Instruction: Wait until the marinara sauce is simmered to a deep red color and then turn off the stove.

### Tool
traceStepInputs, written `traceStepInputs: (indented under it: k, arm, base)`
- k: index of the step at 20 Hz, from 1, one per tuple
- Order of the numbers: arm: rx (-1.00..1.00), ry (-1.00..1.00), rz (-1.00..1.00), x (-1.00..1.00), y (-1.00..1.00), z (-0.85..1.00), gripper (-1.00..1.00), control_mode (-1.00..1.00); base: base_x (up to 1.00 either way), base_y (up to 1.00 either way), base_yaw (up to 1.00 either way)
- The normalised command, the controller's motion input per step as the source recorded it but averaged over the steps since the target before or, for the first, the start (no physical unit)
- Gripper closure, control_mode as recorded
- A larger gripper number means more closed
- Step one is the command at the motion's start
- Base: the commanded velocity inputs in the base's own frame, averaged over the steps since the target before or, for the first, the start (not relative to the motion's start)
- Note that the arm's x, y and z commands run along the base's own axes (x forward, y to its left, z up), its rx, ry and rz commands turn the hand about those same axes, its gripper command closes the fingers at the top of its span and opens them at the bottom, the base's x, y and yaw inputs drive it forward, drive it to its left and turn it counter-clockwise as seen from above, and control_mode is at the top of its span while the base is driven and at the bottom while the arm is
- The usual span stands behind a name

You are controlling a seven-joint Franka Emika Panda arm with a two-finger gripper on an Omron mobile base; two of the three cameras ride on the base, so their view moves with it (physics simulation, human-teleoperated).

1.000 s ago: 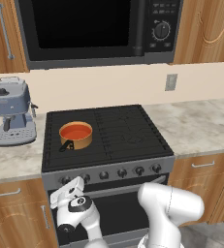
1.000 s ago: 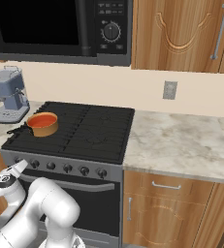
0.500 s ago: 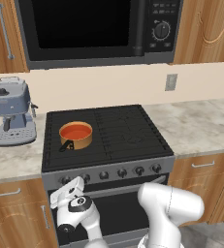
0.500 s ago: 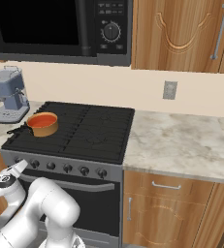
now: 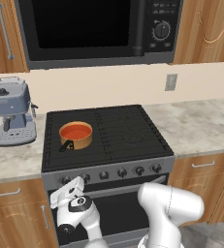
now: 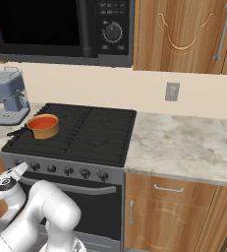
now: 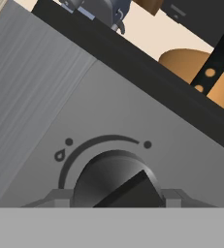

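sauce: the marinara sauce lies flat and orange-red inside the copper saucepan on the front-left burner of the stove; its colour reads closer to orange than to a deep red, so the wait is probably not over.
pan: it stands upright on the grate with its short dark handle pointing toward the front edge; nothing calls for lifting it.
knob: the leftmost knob on the grey front strip sits right before the hand camera, a dark round dial with a raised bar across its face, the bar lying at a slant.
handling: the knob looks rigid, small and smooth; it will likely turn stiffly about its own axis and not give under pressure. the raised bar is the place to pinch, one finger on each flat side, since the round rim would probably slip.
gripper: the gripper is at the left end of the knob row with its fingers spread wide open on either side of that knob, not clasping it.
arm pose: the arm folds low in front of the oven door, elbow bulging to the right, forearm doubling back left, hand tilted up at the front strip.
risk: turning too soon would cut the simmer short.
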Motion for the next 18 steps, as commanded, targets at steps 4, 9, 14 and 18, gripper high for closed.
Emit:
traceStepInputs:
  k: [4,9,14,18]
  arm:
    - [0.0,0.0,0.0,0.0,0.0,0.0,1.0,-1.0]
    - [0.0,0.0,0.0,0.0,0.0,0.0,1.0,-1.0]
    - [0.0,0.0,0.0,0.0,0.0,0.0,1.0,-1.0]
    - [0.0,0.0,0.0,0.0,0.0,0.0,1.0,-1.0]
  base:
    - [0.0,0.0,0.0]
    - [0.0,0.0,0.0]
    - [0.0,0.0,0.0]
    - [0.0,0.0,0.0]
